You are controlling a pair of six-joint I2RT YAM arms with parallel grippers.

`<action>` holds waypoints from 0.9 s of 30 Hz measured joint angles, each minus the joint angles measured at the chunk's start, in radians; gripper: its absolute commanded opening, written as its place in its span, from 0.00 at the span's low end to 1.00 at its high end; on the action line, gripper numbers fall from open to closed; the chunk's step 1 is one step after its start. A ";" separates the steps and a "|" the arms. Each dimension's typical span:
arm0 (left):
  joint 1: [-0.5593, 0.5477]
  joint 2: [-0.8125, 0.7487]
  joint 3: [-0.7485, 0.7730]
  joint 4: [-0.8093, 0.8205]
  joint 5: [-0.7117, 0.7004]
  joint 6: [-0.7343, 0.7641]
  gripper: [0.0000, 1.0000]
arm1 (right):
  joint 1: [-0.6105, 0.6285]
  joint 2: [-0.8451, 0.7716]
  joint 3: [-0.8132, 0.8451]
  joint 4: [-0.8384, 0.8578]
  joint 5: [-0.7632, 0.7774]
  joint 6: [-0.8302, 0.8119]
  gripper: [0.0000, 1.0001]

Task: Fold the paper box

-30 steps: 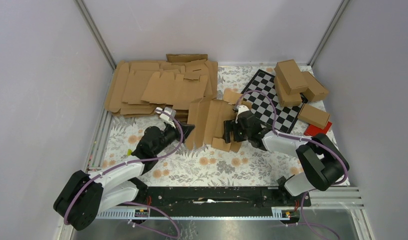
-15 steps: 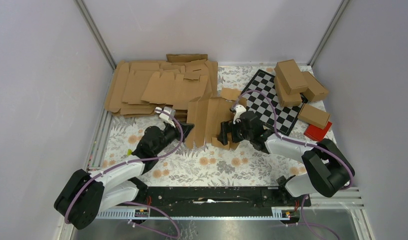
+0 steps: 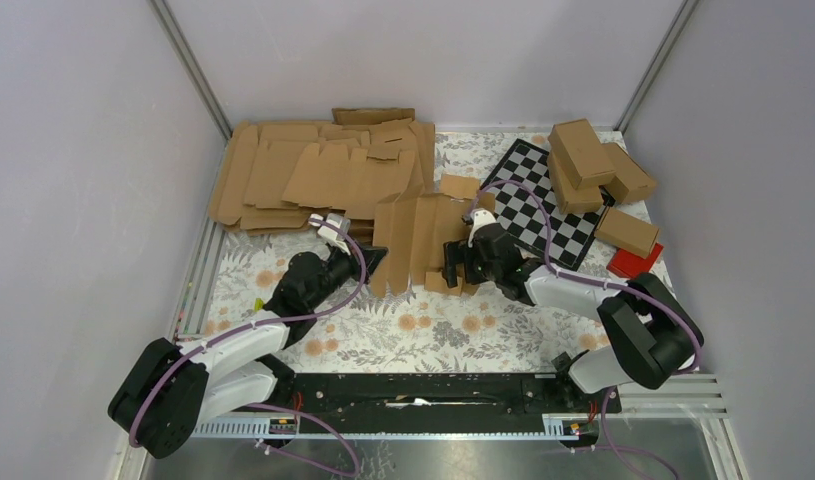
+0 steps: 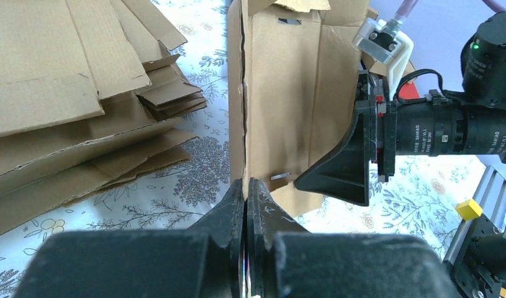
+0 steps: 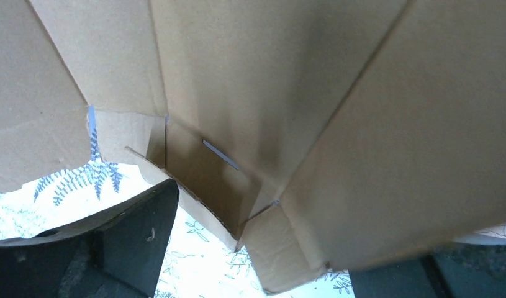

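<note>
Floral tablecloth (image 3: pixel 433 335): left hand (image 4: pixel 245 185) pinches paper box (image 4: pixel 287 112).

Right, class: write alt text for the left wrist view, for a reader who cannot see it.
The left arm's black fingers, shut, pinch the near edge of an upright brown paper box. A black finger of the right arm meets it from the right; flat cardboard blanks lie heaped at left on a floral cloth.

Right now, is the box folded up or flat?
Half folded. The paper box stands bent along its creases, flaps loose, not closed. The left gripper pinches its edge.
</note>
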 measured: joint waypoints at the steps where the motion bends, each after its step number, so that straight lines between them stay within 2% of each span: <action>1: 0.000 0.000 0.000 0.000 -0.001 0.000 0.00 | 0.000 -0.004 0.000 -0.002 0.014 0.002 1.00; 6: 0.000 0.001 0.000 -0.015 -0.011 0.001 0.00 | 0.000 -0.033 0.000 -0.002 0.120 0.023 0.93; 14: -0.006 -0.002 0.000 -0.035 -0.025 0.015 0.00 | -0.005 0.016 0.023 -0.051 0.197 0.055 0.91; 21: -0.021 -0.006 0.000 -0.037 -0.043 0.027 0.00 | -0.053 0.171 0.151 -0.110 0.151 0.073 0.91; 27: -0.027 -0.009 0.000 -0.039 -0.056 0.038 0.00 | -0.072 0.206 0.192 -0.089 -0.010 0.050 0.90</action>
